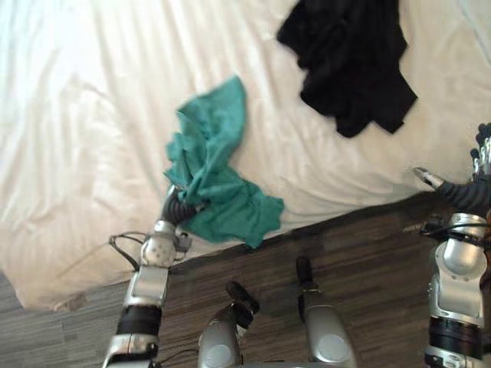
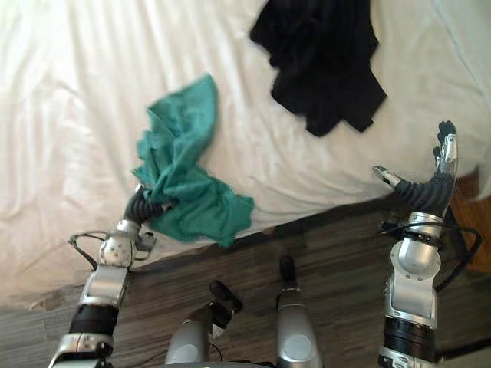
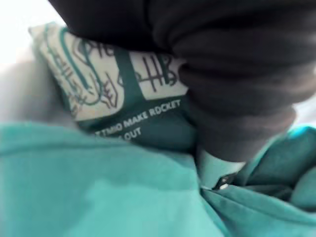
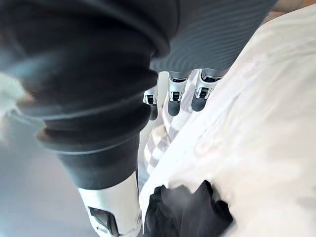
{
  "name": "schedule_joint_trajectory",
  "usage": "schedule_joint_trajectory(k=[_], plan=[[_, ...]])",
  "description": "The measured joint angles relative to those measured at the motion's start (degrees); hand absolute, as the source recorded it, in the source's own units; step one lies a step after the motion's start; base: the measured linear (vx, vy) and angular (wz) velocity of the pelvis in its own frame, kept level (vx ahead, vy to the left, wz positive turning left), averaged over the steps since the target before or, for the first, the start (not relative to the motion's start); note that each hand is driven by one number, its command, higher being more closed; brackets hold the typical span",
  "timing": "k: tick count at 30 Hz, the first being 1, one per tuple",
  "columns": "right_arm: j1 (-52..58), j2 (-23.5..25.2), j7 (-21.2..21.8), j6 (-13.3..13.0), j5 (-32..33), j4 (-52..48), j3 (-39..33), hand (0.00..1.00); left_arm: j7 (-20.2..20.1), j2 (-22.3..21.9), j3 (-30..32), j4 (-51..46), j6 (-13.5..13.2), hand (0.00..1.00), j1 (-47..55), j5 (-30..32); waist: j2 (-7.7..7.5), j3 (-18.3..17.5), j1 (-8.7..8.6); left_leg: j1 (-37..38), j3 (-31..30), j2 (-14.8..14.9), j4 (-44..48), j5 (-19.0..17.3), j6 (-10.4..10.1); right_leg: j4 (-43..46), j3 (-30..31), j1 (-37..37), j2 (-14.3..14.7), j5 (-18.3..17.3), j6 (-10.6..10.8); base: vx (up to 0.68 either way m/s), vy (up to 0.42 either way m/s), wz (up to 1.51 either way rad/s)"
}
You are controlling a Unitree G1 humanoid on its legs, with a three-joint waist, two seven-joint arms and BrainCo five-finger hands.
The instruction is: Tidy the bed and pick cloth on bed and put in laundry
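At 8 o'clock we see the left hand (image 1: 175, 204) buried in the teal cloth (image 1: 211, 153) at the bed's (image 1: 77, 115) near edge; we cannot tell its grip. Black cloth (image 1: 349, 57), 1 o'clock. Right hand (image 2: 428, 190), 3 o'clock, fingers straight, holding nothing.

You have a white sheet (image 1: 92, 115) with faint stripes of its own colour. The teal cloth (image 1: 211, 165) is plain, except for a cream patch (image 3: 94, 79) with dark green line drawings and pale lettering on a dark green band. The black cloth (image 1: 349, 54) is plain. The floor (image 1: 368, 245) is dark brown with fine streaks, greyer at the left. Your right hand (image 2: 443, 157) has silver fingers (image 4: 174, 94) with dark tips.
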Motion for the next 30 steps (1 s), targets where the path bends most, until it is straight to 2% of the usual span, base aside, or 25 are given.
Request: schedule_joint_trajectory(k=[1, 4, 7, 9, 10, 12, 14, 15, 16, 17, 19, 20, 22, 26, 30], plan=[[0.5, 0.1, 0.7, 0.6, -1.8, 1.4, 0.0, 0.00, -1.1, 0.2, -0.7, 0.1, -0.1, 1.00, 1.9, -1.2, -1.24, -0.6, -0.12, 0.5, -1.9, -0.6, 0.8, -1.0, -0.1, 5.1, -1.8, -0.1, -1.5, -2.5, 1.1, 0.04, 0.031, 0.80], [1.2, 0.2, 1.8, 1.8, -4.3, 3.7, 0.0, 0.00, -2.7, 0.7, -0.9, -0.1, 0.1, 1.00, 6.9, -2.5, -2.48, -1.8, 0.10, 1.1, -5.4, -0.3, 3.3, -3.1, 0.0, 12.9, -3.1, 0.0, -2.7, -3.3, 1.9, 0.04, 0.012, 0.65], [2.2, 0.2, 2.0, 2.3, -5.5, 4.3, -0.1, 0.00, -3.0, 2.0, -0.3, 0.0, 1.4, 1.00, 11.0, -3.9, -3.60, -4.7, 0.18, 0.8, -6.9, -1.4, 1.8, -3.0, 0.1, 11.3, -3.6, 0.7, -3.6, -3.0, 1.5, 0.04, 0.010, 0.37], [1.9, 0.0, 2.0, 2.6, -5.5, 6.1, -0.4, 0.00, -3.4, 2.4, 0.2, -0.1, 1.9, 1.00, 12.5, -5.6, -3.70, -5.2, 0.31, 1.4, -8.7, -1.8, -0.3, -1.7, 0.7, 12.7, -4.3, 0.5, -3.7, -1.6, -0.6, 0.10, -0.034, 0.33], [2.0, -0.3, 2.1, 3.0, -5.5, 8.1, -1.0, 0.00, -3.8, 2.4, 0.3, 0.0, 2.0, 1.00, 13.1, -7.0, -3.47, -5.4, 0.53, 2.2, -10.0, -1.8, -1.9, -1.5, 0.5, 11.8, -4.0, -1.2, -4.0, -4.1, -0.8, 0.05, -0.027, 0.37], [2.1, -0.9, 2.1, 3.5, -5.5, 9.3, -1.8, 0.00, -3.8, 2.2, 0.2, 0.0, 2.0, 1.00, 13.7, -7.8, -3.50, -5.5, 0.64, 2.4, -11.3, -1.9, -2.1, -1.4, 0.2, 7.2, -2.6, -1.2, -5.2, -4.4, -0.3, 0.07, -0.070, 0.44], [2.0, -3.3, 2.1, 3.9, -5.6, 9.7, -2.2, 0.00, -3.9, 2.2, 0.1, 0.0, 2.0, 1.00, 14.6, -8.6, -3.99, -5.8, 0.41, 2.4, -13.1, -2.6, -2.4, -0.8, -0.8, 1.8, -1.1, -1.4, -7.1, -3.1, 0.5, 0.13, -0.184, 0.53], [1.8, -4.5, 2.2, 4.2, -5.7, 9.7, -2.2, 0.00, -3.9, 2.4, 0.3, -0.2, 2.0, 1.00, 15.2, -9.0, -4.85, -6.3, 0.68, 2.4, -13.3, -3.3, -2.5, -0.7, -1.5, -1.3, -0.8, -1.0, -7.7, -0.2, 0.6, 0.16, -0.240, 0.42], [1.3, -5.9, 2.2, 4.5, -6.2, 9.9, -2.1, 0.00, -4.0, 2.5, 1.1, -0.1, 2.0, 1.00, 15.8, -9.1, -6.11, -6.9, 1.05, 2.2, -13.8, -4.1, -2.2, -0.6, -2.6, -3.6, 0.7, -0.7, -8.6, 4.7, 4.3, 0.17, -0.285, 0.25], [-0.3, -7.5, 2.3, 4.6, -7.0, 10.9, -1.9, 0.00, -3.9, 1.4, 1.8, -0.1, 2.1, 1.00, 16.1, -9.1, -5.06, -6.8, 1.30, 1.9, -13.9, -2.9, -2.1, -0.3, -3.6, -3.8, 0.2, -0.7, -7.8, 5.3, 5.1, 0.20, -0.336, 0.14], [-4.3, -13.1, 3.2, 5.5, -7.8, 13.1, -0.6, 0.00, -4.0, 0.2, 2.0, -1.3, 2.1, 1.00, 17.5, -9.6, -1.89, -6.9, 1.79, 1.4, -13.2, 0.2, -3.1, 0.8, -5.5, -4.4, -1.4, -0.7, -5.0, 5.0, 4.0, 0.14, -0.231, -0.04], [-5.9, -14.3, 3.3, 5.7, -7.8, 13.6, 0.0, 0.00, -4.0, 0.2, 2.0, -1.9, 2.1, 1.00, 17.7, -9.9, -1.42, -6.8, 1.86, 2.2, -12.0, 0.7, -4.3, 1.5, -6.4, -4.4, -1.3, -0.7, -4.3, 4.9, 3.8, 0.09, -0.138, -0.12], [-10.2, -17.6, 3.4, 5.7, -7.8, 15.0, 2.3, 0.00, -4.0, 0.2, 2.0, -2.7, 2.0, 1.00, 18.8, -11.3, -0.96, -6.7, 1.81, 3.3, -10.1, 0.9, -7.3, 3.1, -6.9, -4.2, -1.1, -1.5, -3.3, 4.7, 3.5, 0.06, -0.081, -0.17], [-15.3, -21.0, 3.7, 5.6, -7.6, 18.4, 5.2, 0.00, -4.1, 0.2, 1.7, -3.4, 1.8, 1.00, 19.0, -13.8, -0.44, -6.1, 1.78, 1.9, -9.4, -1.1, -10.3, 4.7, -6.4, -4.2, -0.2, -4.3, -4.4, 4.7, 3.6, 0.01, 0.028, -0.03], [-19.7, -23.2, 4.4, 5.7, -7.6, 22.0, 8.7, 0.00, -5.1, 1.1, 1.1, -7.1, 1.5, 1.00, 19.7, -16.8, 2.14, -4.1, 1.98, 0.0, -9.4, -2.6, -13.0, 6.3, -6.0, -4.3, -0.2, -7.0, -5.3, 5.3, 4.1, 0.00, 0.032, 0.05]])
